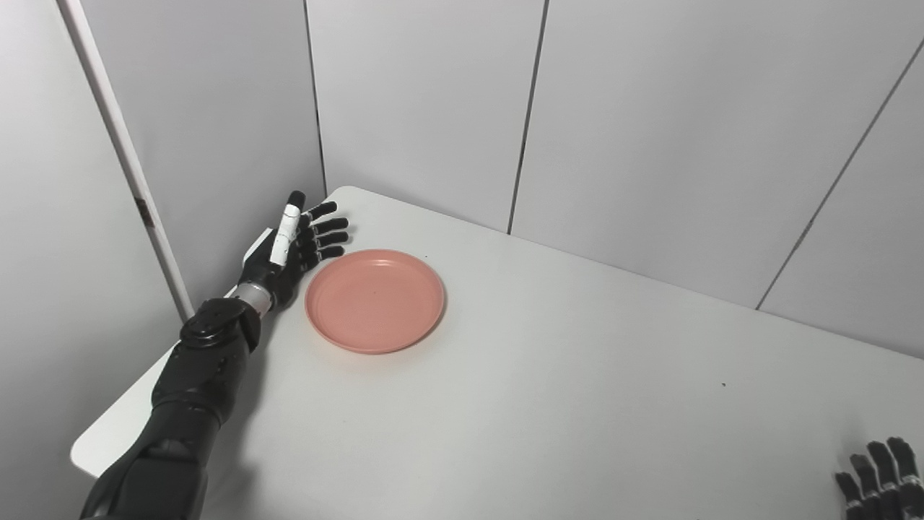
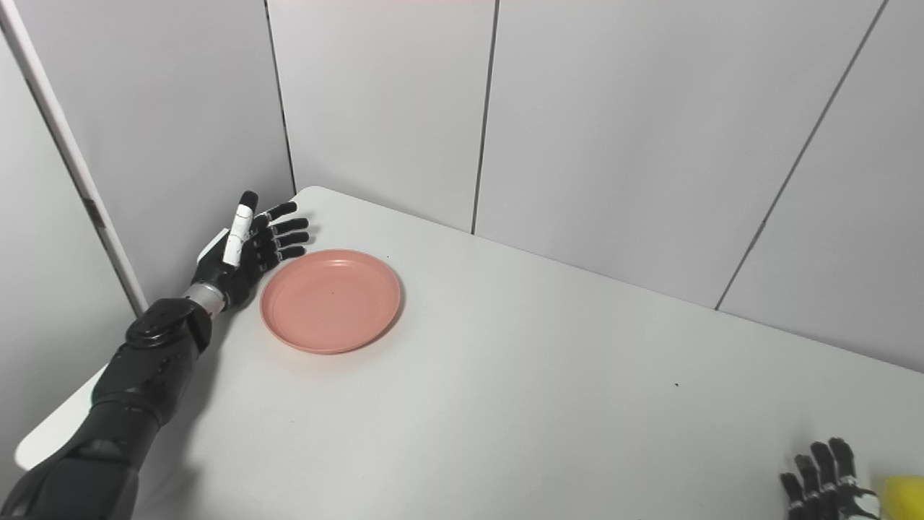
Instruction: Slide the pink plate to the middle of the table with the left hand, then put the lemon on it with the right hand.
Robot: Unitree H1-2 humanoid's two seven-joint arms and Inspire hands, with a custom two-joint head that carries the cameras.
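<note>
Pink round smooth plate (image 1: 374, 300) just beside spread, empty left hand (image 1: 297, 242); right hand (image 2: 823, 473) partly visible.

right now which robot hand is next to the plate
The left robot hand, open with fingers spread at the pink plate's far-left rim. The right robot hand is far away at the table's near-right corner, beside the lemon.

No readable text, label, brand, number or sign was found on anything in either view.
</note>
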